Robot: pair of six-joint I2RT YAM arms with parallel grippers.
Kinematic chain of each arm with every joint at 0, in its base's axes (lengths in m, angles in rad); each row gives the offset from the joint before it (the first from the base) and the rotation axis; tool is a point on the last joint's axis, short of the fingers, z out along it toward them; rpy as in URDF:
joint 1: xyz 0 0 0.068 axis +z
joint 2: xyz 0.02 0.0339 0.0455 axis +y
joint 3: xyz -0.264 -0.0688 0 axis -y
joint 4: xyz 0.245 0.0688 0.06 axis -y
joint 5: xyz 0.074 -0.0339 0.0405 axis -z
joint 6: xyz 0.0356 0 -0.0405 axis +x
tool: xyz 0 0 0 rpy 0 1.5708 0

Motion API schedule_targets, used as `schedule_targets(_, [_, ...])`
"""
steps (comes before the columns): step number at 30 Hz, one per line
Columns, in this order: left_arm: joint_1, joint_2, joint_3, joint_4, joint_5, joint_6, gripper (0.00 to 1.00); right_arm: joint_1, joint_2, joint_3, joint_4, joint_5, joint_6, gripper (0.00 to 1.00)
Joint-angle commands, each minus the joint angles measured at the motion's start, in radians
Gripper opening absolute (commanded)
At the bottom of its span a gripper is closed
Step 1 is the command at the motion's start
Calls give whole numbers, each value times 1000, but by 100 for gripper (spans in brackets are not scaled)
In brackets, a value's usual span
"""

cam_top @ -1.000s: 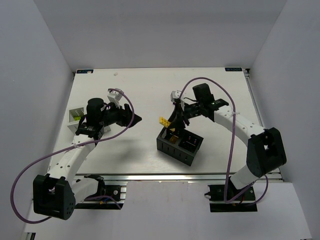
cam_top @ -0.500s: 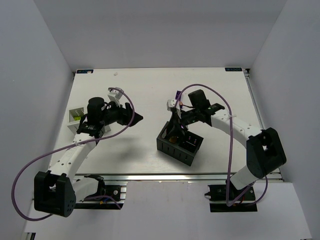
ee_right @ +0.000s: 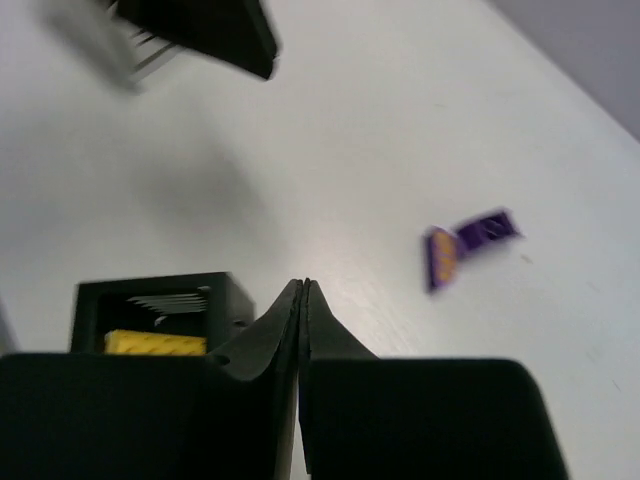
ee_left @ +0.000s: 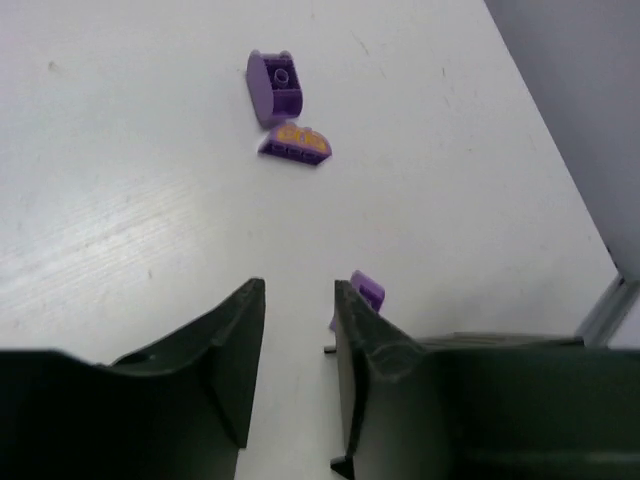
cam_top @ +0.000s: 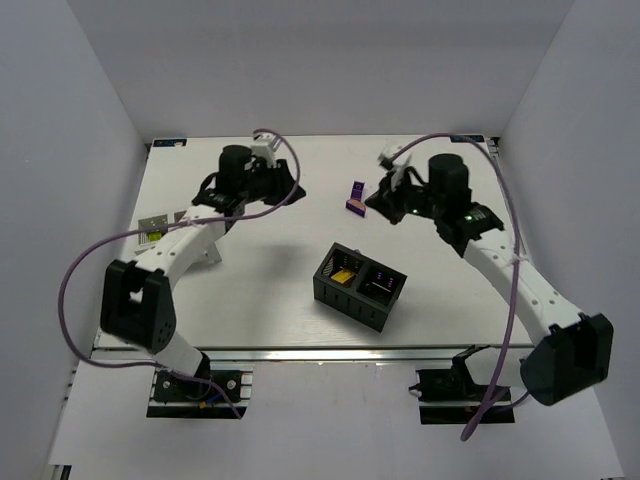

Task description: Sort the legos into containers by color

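Two purple legos (cam_top: 356,196) lie close together on the table at the back middle; they also show in the left wrist view (ee_left: 277,85) and the right wrist view (ee_right: 440,258). A third small purple lego (ee_left: 367,292) lies just beyond my left gripper's right finger. My left gripper (ee_left: 298,300) is open and empty, left of the purple pair in the top view (cam_top: 296,190). My right gripper (ee_right: 303,288) is shut and empty, just right of the pair (cam_top: 373,203). The black box (cam_top: 385,312) holds a yellow lego (cam_top: 343,276) in its left cell.
The white box (cam_top: 152,230) stands at the table's left side, partly hidden by my left arm. The black box (ee_right: 150,290) is low in the right wrist view. Purple cables loop off both arms. White walls enclose the table.
My right gripper has left the black box and moved to the back, with the yellow lego now lying in the box. My left arm has moved a little to the back and right.
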Motion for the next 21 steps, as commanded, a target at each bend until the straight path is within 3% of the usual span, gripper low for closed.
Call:
schedule_targets(1, [-90, 126, 172, -96, -185, 17, 42, -100, -43, -8, 96, 300, 258, 0])
schedule_targets(3, [-129, 260, 333, -172, -250, 40, 33, -164, -74, -45, 114, 297, 294, 0])
schedule_targets(5, [-182, 399, 442, -250, -351, 72, 35, -252, -82, -72, 108, 279, 347, 0])
schedule_targets(6, [-197, 447, 563, -280, -391, 83, 42, -273, -83, -81, 108, 245, 381, 0])
schedule_targets(7, [-212, 493, 622, -307, -428, 98, 63, -340, -88, -91, 119, 219, 392, 0])
schedule_targets(9, [-255, 618, 735, -370, -534, 141, 75, -378, -97, -115, 124, 144, 406, 15])
schedule_targets(10, [-269, 655, 833, -387, -566, 158, 82, -410, -99, -113, 112, 118, 407, 28])
schedule_targets(13, [-320, 768, 938, -384, -699, 221, 87, -445, -116, -127, 117, 45, 404, 49])
schedule_targets(14, [-332, 785, 944, -346, -737, 236, 92, -477, -122, -134, 121, 39, 394, 52])
schedule_targets(21, [-374, 898, 1024, -234, -756, 275, 96, -508, -131, -171, 128, -19, 368, 55])
